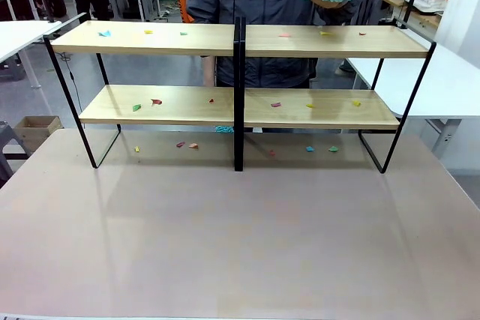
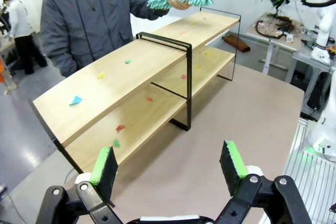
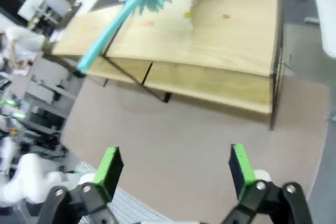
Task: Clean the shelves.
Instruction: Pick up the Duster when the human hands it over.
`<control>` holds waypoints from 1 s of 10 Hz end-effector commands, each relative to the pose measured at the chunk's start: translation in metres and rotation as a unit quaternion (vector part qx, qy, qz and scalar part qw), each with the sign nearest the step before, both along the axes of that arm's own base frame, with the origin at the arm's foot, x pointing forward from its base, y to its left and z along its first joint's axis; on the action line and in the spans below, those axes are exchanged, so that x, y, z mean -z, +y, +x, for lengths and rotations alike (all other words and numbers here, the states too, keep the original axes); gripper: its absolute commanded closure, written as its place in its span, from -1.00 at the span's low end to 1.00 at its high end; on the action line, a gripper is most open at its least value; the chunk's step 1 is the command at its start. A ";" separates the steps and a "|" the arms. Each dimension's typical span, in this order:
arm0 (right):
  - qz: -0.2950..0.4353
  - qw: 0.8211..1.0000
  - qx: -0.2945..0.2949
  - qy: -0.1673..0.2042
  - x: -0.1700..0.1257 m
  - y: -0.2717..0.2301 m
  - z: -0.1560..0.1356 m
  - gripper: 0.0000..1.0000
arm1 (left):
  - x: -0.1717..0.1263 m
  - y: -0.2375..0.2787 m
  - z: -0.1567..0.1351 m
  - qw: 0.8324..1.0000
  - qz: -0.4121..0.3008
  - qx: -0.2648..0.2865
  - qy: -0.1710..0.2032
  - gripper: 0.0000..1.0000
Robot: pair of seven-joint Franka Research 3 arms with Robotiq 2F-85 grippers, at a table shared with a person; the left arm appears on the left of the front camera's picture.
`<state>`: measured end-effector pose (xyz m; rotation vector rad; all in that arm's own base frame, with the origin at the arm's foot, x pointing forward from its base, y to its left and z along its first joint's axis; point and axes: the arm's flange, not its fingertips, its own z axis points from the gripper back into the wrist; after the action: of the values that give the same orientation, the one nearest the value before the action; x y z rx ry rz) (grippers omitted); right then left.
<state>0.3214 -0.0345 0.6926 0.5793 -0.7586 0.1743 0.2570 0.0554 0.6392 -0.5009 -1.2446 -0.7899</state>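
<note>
Lighting: bright, even, from overhead. Shadows: soft, beneath the black-framed light-wood shelves [image 1: 150,39] on the pale pinkish-beige tabletop [image 1: 240,245], which carries a faint sheen. Right wrist view: blurred throughout. Both wrist views: wide-angle bowing at the edges.

Nothing here can be read: no text, label, brand, number or sign. The shelves [image 1: 202,43] show plain wood boards and black frames. The cardboard box [image 1: 36,127] off the table's left edge is too small to tell any print.
</note>
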 end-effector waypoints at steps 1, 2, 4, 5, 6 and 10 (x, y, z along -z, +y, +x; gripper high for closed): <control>0.105 0.991 0.026 0.079 -0.001 0.004 0.015 -1.00 | 0.001 0.000 0.000 1.000 0.000 0.003 -0.001 -1.00; 0.160 0.980 0.034 0.112 -0.011 0.019 0.033 -1.00 | 0.001 0.000 0.000 1.000 0.000 0.003 -0.001 -1.00; 0.240 0.946 0.002 0.217 -0.012 0.056 0.082 -1.00 | 0.001 0.000 0.000 1.000 0.000 0.003 -0.001 -1.00; 0.263 0.935 -0.002 0.237 -0.011 0.069 0.099 -1.00 | 0.001 0.000 0.000 1.000 0.000 0.003 -0.001 -1.00; 0.277 0.929 0.003 0.244 -0.011 0.075 0.116 -1.00 | 0.001 0.000 0.000 1.000 0.000 0.003 -0.001 -1.00; 0.304 0.903 0.016 0.304 0.008 0.107 0.171 -1.00 | 0.001 0.000 0.000 1.000 0.000 0.003 -0.001 -1.00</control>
<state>0.4883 0.0704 0.6760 1.1222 -0.2051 -0.2505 0.2569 0.0553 0.6394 -0.5006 -1.2449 -0.7906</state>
